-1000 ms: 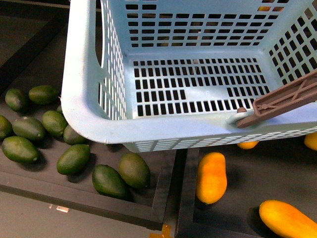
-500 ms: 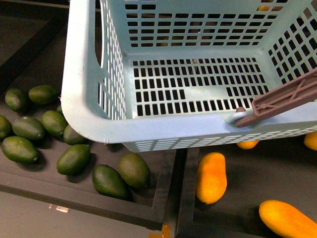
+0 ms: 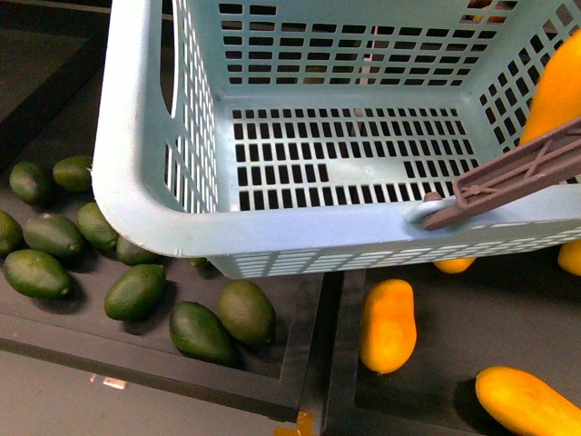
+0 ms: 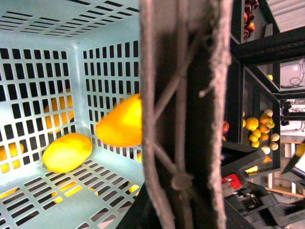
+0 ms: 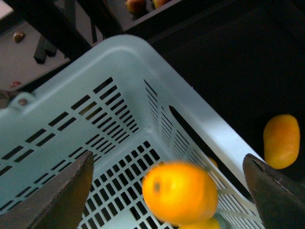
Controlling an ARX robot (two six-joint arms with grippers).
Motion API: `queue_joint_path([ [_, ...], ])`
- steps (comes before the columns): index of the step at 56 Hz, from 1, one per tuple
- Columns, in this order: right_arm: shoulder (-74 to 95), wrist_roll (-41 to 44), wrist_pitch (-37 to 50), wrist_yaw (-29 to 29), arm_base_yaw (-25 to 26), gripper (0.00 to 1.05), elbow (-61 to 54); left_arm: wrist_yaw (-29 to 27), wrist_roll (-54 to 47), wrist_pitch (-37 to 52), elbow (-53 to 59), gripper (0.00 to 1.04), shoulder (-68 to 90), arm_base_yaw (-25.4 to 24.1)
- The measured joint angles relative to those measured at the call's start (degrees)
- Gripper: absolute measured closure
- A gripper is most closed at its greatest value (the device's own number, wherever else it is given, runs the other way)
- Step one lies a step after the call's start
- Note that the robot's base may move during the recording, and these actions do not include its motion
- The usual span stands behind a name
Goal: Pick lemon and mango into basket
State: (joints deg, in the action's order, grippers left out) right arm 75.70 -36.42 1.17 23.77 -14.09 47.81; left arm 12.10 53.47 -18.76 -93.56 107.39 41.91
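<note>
My right gripper (image 5: 167,156) is opened wide and has hold of nothing. Between its fingers, but touching neither, is the mango (image 5: 178,192). It is blurred, so I judge it is in the air above the floor of the basket (image 3: 272,241). In the front view it shows at the far right, in front of the slotted wall and above the handle (image 3: 517,177).

The left wrist view is crossed from top to bottom by this handle. I cannot tell if my left gripper is closed on it, because no finger shows clearly.

In that same view an oval yellow fruit lies in a floor corner. It is probably the lemon (image 4: 66,152), but I am not sure.

The mango looks smooth and rounded, so I expect it to be slippery and rather heavy for its size. It may bounce or roll on the stiff plastic floor, and the high walls should stop it. If I must take it again, I would close across its middle, on the short axis. The ends taper, and pads there would slide off. A gentle squeeze is enough, since the skin may bruise.
</note>
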Motion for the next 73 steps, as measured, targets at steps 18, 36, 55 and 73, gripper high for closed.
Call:
queue_joint_path([
  [18,-11.4,0.0,-5.0,6.7,4.0,0.09,-2.1,-0.3,0.0,0.0,0.1,1.00,0.3,0.0],
  [36,-21.2,33.1,32.1,-19.0,9.1,0.63,-26.3,0.1,0.0,0.0,0.1,1.00,0.3,0.1],
  [55,-33.1,36.0,32.2,-23.6,13.9,1.03,-39.1,0.0,-0.1,0.0,0.1,1.00,0.3,0.1],
  [73,-44.2,36.0,26.3,-23.6,14.0,1.03,-44.2,0.0,-0.1,0.0,0.1,1.00,0.3,0.2],
])
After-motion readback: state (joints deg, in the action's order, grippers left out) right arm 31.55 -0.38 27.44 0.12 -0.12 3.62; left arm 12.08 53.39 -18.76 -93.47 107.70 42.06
